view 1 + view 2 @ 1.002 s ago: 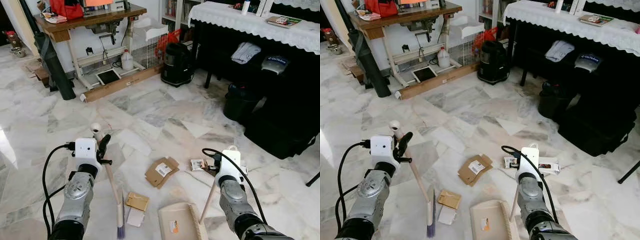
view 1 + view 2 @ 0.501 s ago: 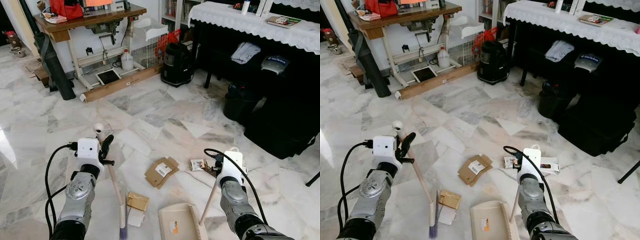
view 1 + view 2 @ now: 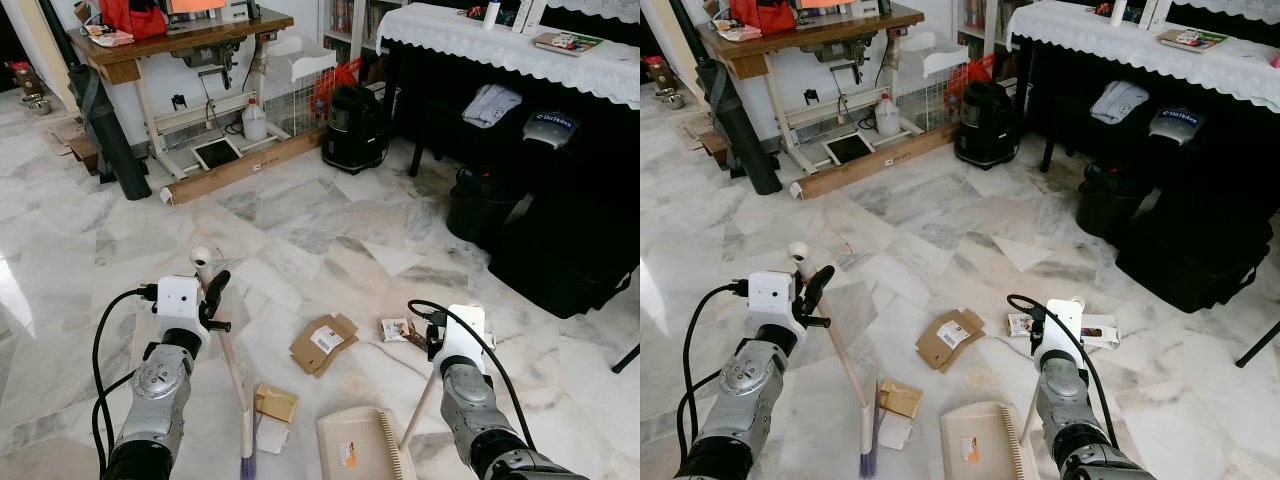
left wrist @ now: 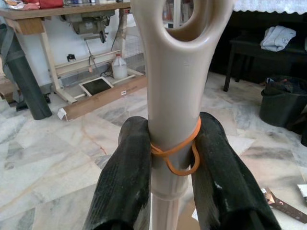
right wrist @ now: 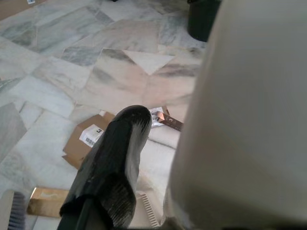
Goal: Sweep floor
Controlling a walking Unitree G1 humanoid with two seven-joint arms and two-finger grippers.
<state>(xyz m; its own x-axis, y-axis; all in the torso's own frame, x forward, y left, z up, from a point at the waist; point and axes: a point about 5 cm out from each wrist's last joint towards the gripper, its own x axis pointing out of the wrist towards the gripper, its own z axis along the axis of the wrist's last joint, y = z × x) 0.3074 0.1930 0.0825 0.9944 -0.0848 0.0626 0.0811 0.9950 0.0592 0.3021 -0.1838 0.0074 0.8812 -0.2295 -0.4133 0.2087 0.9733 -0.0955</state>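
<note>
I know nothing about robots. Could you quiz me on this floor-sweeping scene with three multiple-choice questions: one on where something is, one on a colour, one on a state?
1. Where does the dustpan lie?
A. on the floor between the arms
B. on the wooden table
C. beside the black bin

2. What colour is the rubber band round the broom handle?
A. blue
B. orange
C. white

3. The left gripper is:
A. open, holding nothing
B. shut on the broom handle
C. shut on cardboard

Answers: 1 A, it lies on the marble; 2 B, an orange loop; 3 B, both fingers press the handle.

Bright even daylight, sharp head views, wrist-view foregrounds blurred
</note>
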